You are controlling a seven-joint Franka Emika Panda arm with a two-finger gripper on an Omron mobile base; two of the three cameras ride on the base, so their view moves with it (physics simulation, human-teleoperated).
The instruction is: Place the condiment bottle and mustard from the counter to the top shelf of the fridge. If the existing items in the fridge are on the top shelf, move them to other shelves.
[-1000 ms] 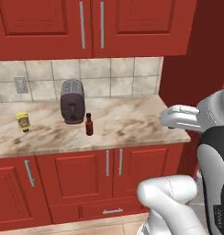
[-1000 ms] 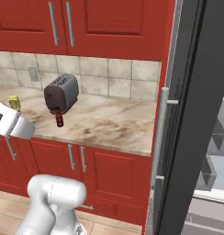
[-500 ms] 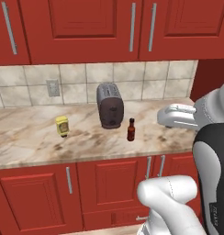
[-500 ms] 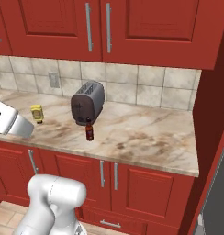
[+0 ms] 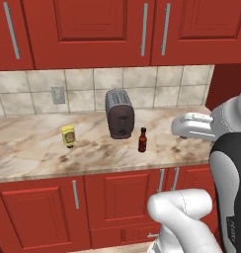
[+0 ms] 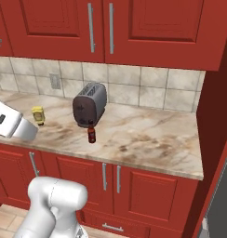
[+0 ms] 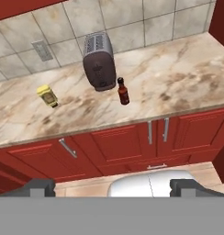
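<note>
Red cabinets frame the left base view, where the counter (image 5: 38, 158) carries the mustard (image 5: 68, 136) at left, a grey toaster (image 5: 119, 114) in the middle, and the condiment bottle (image 5: 142, 140) upright just in front of the toaster's right corner. Over to the right base view: the mustard (image 6: 38, 115) sits left of the toaster (image 6: 89, 104), the condiment bottle (image 6: 91, 135) near the counter's (image 6: 152, 144) front edge. Down the hand view, the gripper (image 7: 113, 187) hangs well back from the counter (image 7: 178, 87), fingertips (image 7: 39, 186) spread wide, holding nothing; bottle (image 7: 123, 92) and mustard (image 7: 47, 96) stand well apart, the toaster (image 7: 99, 61) between and behind them.
</note>
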